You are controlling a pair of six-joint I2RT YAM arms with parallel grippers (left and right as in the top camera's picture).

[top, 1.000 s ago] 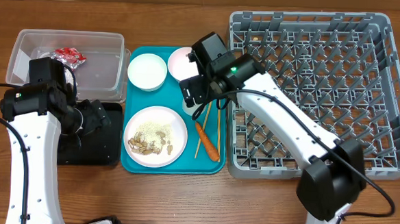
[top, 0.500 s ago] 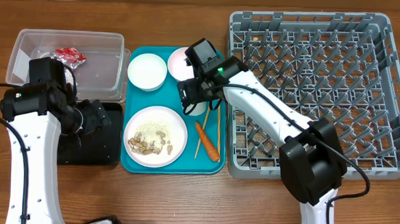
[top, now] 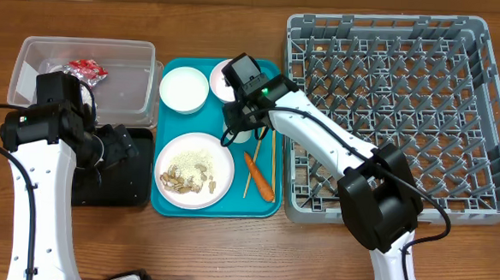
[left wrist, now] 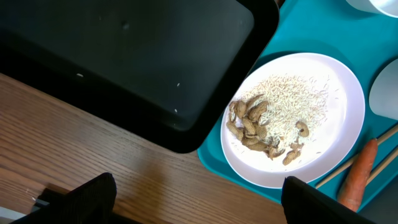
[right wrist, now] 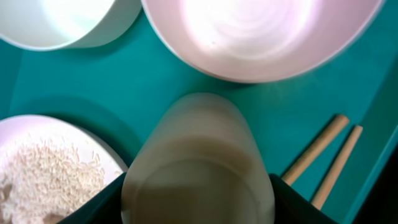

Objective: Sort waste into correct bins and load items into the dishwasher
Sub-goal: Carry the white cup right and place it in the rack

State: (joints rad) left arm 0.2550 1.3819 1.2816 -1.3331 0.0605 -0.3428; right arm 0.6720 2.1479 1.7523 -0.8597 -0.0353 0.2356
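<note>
Wooden surface [top: 227,250] carries everything, with a teal tray [top: 234,203] in the middle. Nearest on that tray is the round white plate [top: 223,160], holding beige nut shells [top: 183,181] and rice crumbs [top: 196,161]. Just right of the plate the orange carrot [top: 259,176] lies diagonal, and the wooden chopsticks [top: 248,184] lie beside it; touching or not, can't tell. Left of the teal tray sits the black tray [top: 128,185], nothing visible inside. The left tool [left wrist: 205,199] hangs over the black tray, fingers spread wide, holding nothing.

Farther back on the teal tray, the right tool [right wrist: 196,208] pinches the white cup [right wrist: 199,155]. Dark fingers press against both of its sides, and the cup is blurred in the wrist view. Beyond it are two white bowls: one [top: 184,90] in the open, the other [top: 222,74] partly under the right arm.

At far left, the clear tub [top: 30,77] contains the red-and-silver wrapper [top: 88,69]. On the right, the grey dish rack [top: 424,98] shows only pegs.
</note>
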